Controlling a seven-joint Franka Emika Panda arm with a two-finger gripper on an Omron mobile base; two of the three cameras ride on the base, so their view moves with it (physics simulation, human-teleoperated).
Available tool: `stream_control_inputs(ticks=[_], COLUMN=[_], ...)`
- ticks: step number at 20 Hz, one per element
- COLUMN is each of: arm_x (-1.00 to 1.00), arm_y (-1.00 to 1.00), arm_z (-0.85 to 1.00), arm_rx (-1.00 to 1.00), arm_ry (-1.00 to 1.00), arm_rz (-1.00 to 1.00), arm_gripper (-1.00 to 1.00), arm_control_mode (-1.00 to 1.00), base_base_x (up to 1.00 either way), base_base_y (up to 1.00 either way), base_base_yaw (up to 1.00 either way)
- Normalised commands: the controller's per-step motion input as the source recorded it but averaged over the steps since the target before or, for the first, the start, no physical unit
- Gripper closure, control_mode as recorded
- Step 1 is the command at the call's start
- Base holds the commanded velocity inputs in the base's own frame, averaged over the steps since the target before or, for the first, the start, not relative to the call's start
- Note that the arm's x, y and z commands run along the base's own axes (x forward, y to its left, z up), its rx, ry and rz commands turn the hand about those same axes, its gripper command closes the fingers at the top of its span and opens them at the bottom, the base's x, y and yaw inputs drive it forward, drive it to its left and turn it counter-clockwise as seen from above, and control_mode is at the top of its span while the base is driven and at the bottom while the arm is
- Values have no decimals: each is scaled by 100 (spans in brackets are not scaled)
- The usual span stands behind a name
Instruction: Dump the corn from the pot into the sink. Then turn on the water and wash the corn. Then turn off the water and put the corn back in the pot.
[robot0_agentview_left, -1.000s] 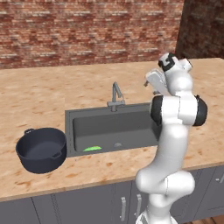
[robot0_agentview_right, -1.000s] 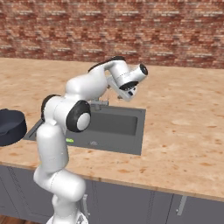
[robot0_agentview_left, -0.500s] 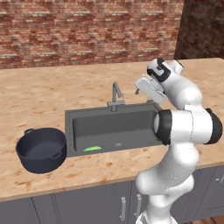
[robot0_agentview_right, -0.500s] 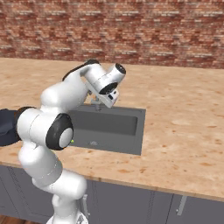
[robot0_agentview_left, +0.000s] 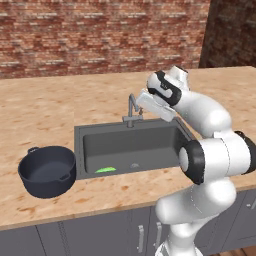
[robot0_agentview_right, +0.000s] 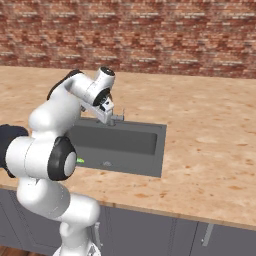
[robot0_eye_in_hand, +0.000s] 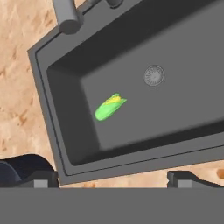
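The green corn (robot0_agentview_left: 105, 170) lies on the floor of the sink (robot0_agentview_left: 145, 140), near its front left corner. From above, the hand view shows the corn (robot0_eye_in_hand: 110, 106) left of the drain (robot0_eye_in_hand: 154, 75) in the sink (robot0_eye_in_hand: 65, 127). The dark pot (robot0_agentview_left: 47, 170) stands on the counter left of the sink, with nothing showing inside it. My gripper (robot0_agentview_left: 142, 104) hovers above the back of the sink, just right of the faucet (robot0_agentview_left: 131, 111). Its fingertips (robot0_eye_in_hand: 42, 178) stand wide apart, open and holding nothing. From the right, the gripper (robot0_agentview_right: 107, 107) hangs by the faucet base.
A brick wall (robot0_agentview_left: 90, 35) runs behind the wooden counter (robot0_agentview_left: 45, 110). The faucet spout (robot0_eye_in_hand: 65, 15) rises close to the hand. My own arm (robot0_agentview_right: 50, 115) covers the left part of the sink in the right base view. No water is running.
The arm has swung left from right of the sink to the faucet, and the hand now looks down into the basin. Corn and pot have not moved.
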Motion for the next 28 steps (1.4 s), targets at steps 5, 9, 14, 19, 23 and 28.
stream_control_inputs(ticks=[5,9,14,19,23,28], arm_x=[0,0,1,0,1,8], arm_y=[46,48,34,6,8,6], arm_z=[0,0,0,0,0,0], arm_rx=[-6,-9,-7,-2,-1,0], arm_ry=[16,4,0,0,2,5], arm_rz=[0,0,0,0,0,0], arm_gripper=[-100,-100,-100,-100,-100,-100], arm_control_mode=[-100,-100,-100,-100,-100,-100], base_base_x=[0,0,0,0,0,0], base_base_y=[0,0,0,0,0,0], base_base_yaw=[0,0,0,0,0,0])
